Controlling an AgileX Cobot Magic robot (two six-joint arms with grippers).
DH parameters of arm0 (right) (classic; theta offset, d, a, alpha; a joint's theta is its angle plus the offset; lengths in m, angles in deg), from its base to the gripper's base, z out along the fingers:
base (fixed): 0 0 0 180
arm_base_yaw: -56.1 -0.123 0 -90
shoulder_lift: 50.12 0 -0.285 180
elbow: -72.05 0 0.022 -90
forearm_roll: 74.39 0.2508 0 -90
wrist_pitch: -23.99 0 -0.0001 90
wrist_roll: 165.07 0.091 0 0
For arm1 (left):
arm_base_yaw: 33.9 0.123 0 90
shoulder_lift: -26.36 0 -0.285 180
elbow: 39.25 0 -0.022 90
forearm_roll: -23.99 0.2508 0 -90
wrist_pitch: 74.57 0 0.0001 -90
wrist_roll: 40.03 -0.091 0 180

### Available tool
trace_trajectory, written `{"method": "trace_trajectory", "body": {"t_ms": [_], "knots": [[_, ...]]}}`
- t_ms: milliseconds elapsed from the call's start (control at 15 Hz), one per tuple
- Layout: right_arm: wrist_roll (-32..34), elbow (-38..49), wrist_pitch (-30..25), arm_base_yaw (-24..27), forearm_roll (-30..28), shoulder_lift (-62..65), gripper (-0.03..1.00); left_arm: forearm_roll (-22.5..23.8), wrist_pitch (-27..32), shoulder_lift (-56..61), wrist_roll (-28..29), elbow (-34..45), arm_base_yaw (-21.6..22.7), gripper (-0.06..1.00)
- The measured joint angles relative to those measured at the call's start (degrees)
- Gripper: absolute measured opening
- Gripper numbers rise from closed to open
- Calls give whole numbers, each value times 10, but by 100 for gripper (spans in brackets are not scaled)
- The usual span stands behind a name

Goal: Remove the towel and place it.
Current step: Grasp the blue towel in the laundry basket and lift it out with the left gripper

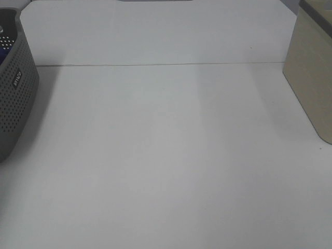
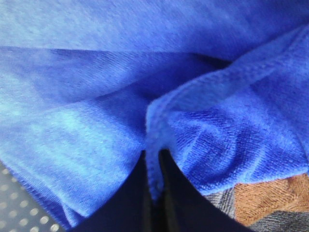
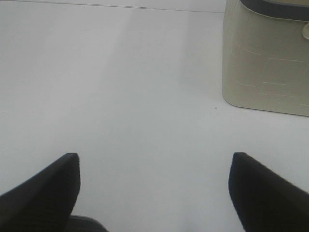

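The royal-blue plush towel (image 2: 145,96) fills the left wrist view in loose folds. My left gripper (image 2: 153,193) is shut on a hemmed fold of the towel, its two dark fingers pinching the edge between them. A sliver of blue (image 1: 3,53) shows inside the grey perforated basket (image 1: 18,104) at the left edge of the exterior view. My right gripper (image 3: 154,188) is open and empty, its dark fingers (image 3: 43,193) spread wide above the white table (image 3: 145,96). Neither arm shows in the exterior view.
A beige bin (image 1: 314,72) stands at the right edge of the table; it also shows in the right wrist view (image 3: 265,58). Under the towel lie an orange-brown cloth (image 2: 270,198) and a grey one (image 2: 285,222). The basket's perforated wall (image 2: 19,212) is beside the towel.
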Motion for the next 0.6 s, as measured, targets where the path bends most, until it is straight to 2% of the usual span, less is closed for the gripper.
{"method": "trace_trajectory", "body": {"t_ms": [267,600], "knots": [[0,0,0,0,0,0,81,2,-12,100,5,0,-1,0],[0,0,0,0,0,0,81,-46,-54,248,5,0,-18,0]]}}
